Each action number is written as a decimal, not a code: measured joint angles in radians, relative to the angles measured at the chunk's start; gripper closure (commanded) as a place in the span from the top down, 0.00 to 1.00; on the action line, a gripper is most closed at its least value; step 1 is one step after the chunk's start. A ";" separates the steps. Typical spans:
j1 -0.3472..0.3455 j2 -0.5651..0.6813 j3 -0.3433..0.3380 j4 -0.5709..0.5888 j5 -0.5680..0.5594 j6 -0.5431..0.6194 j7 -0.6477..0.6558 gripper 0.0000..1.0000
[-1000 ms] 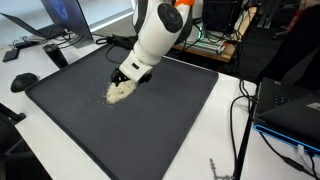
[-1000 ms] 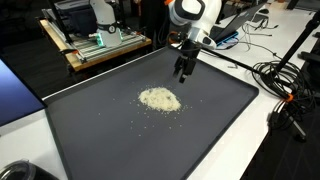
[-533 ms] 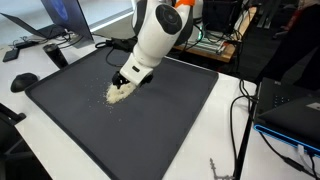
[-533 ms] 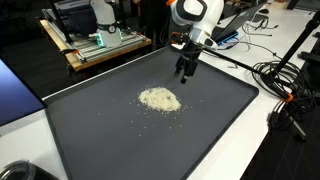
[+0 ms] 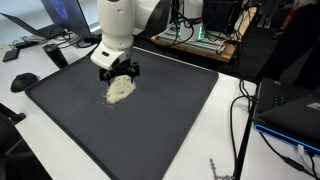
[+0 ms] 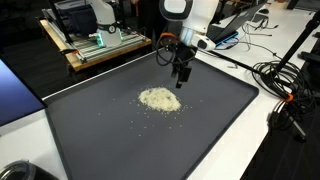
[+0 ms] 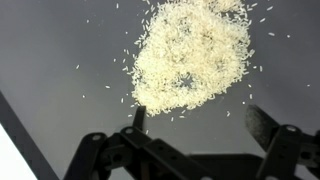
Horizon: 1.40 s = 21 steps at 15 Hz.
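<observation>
Wrist view, nearest: 2 black fingers (image 7: pixel 138 118) of the gripper (image 7: pixel 198 121) stand spread wide apart, holding nothing. Just past them lies a pile of white rice (image 7: pixel 190 55) on a dark grey mat (image 7: pixel 60 70), with loose grains scattered around it. In both exterior views the gripper points down at the pile's edge, and nothing lies between them. Around the mat, on a white table (image 5: pixel 228 132), are a small black device (image 5: pixel 24 80) and a monitor (image 5: pixel 72 18). Farther off stand a wooden bench (image 6: pixel 95 50) and tangled cables (image 6: pixel 283 85).
</observation>
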 measured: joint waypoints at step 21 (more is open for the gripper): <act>-0.218 0.226 0.014 0.493 0.554 -0.515 -0.615 1.00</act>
